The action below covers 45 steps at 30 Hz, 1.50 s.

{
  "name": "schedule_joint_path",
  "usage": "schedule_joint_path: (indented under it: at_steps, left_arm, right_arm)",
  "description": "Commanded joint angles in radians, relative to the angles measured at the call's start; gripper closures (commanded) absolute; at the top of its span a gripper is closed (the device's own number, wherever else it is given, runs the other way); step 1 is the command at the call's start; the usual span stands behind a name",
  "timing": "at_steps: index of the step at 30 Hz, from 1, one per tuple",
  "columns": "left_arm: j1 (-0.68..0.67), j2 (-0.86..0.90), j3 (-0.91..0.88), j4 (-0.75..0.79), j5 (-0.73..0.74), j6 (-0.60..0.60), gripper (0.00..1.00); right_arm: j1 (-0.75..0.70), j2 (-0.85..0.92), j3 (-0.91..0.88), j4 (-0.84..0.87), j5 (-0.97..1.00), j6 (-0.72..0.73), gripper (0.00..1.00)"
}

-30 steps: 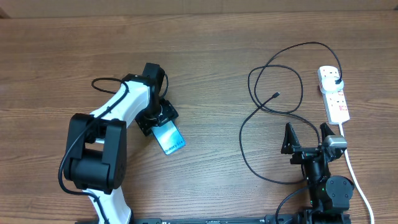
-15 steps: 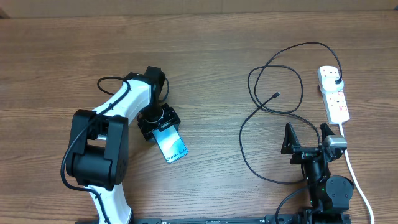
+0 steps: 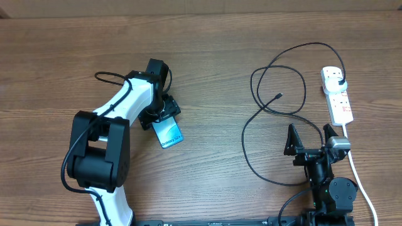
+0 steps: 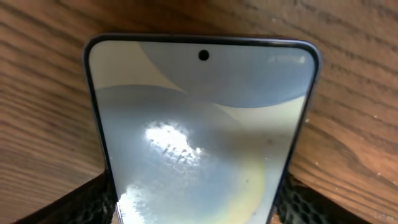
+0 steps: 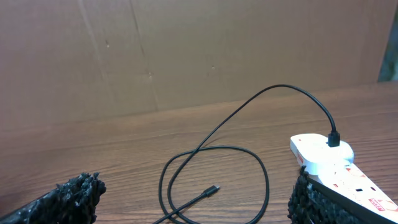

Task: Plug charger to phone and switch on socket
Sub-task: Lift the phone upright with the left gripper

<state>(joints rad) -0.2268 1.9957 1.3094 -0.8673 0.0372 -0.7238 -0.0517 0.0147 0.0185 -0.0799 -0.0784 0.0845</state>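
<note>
My left gripper [image 3: 161, 118] is opening around the phone [image 3: 168, 133], a slim handset with a light blue screen and white text at its free end. In the left wrist view the phone [image 4: 202, 124] fills the frame between the two fingers [image 4: 199, 205]. The charger, a thin black cable [image 3: 276, 69], lies in loops on the right, its connector tip [image 3: 278, 96] free on the table and its plug head [image 3: 341, 82] seated in the white socket strip [image 3: 337, 95]. My right gripper [image 3: 310, 135] is open and empty, just below the cable loops. The right wrist view shows the tip [image 5: 213, 189] and the strip [image 5: 329, 163].
The strip's thick white cord [image 3: 359, 179] runs down the right side past the right arm's base. The left arm [image 3: 107, 144] stretches over the table's left half. A brown wall [image 5: 186, 50] stands behind the table.
My left gripper has turned and pulled back up and left with the phone, after swinging it down and right half a second earlier. The right arm and the cable have not moved.
</note>
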Motion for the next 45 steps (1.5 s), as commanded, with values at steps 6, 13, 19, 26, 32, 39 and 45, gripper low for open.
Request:
schedule_joint_path:
  at_steps: [6, 13, 19, 26, 32, 39, 45]
  left_arm:
    - [0.010, 0.039, -0.042, 0.000, 0.019, 0.014, 0.03]
    - [0.009, 0.039, -0.061, -0.063, 0.054, 0.014, 0.00]
    - [0.010, 0.039, -0.094, -0.058, 0.067, 0.003, 0.16]
    - [0.010, 0.039, -0.099, -0.045, 0.002, -0.019, 0.29]
    - [0.010, 0.039, -0.099, -0.043, -0.020, -0.043, 0.42]
    - [0.010, 0.039, -0.099, -0.043, -0.021, -0.043, 0.37]
    - [0.010, 0.039, -0.098, -0.044, -0.021, -0.043, 0.41]
  right_arm:
    - [-0.002, -0.012, -0.011, 0.004, -0.002, -0.003, 0.00]
    - [-0.002, -0.012, -0.011, 0.004, -0.002, -0.004, 0.00]
    - [-0.002, -0.012, -0.011, 0.004, -0.002, -0.003, 0.00]
    - [-0.002, -0.012, -0.011, 0.004, -0.002, -0.004, 0.00]
    - [-0.002, -0.012, -0.011, 0.004, -0.002, -0.004, 0.00]
    - [-0.002, -0.012, -0.011, 0.004, -0.002, -0.004, 0.00]
    - [-0.002, -0.012, -0.011, 0.004, -0.002, -0.003, 0.00]
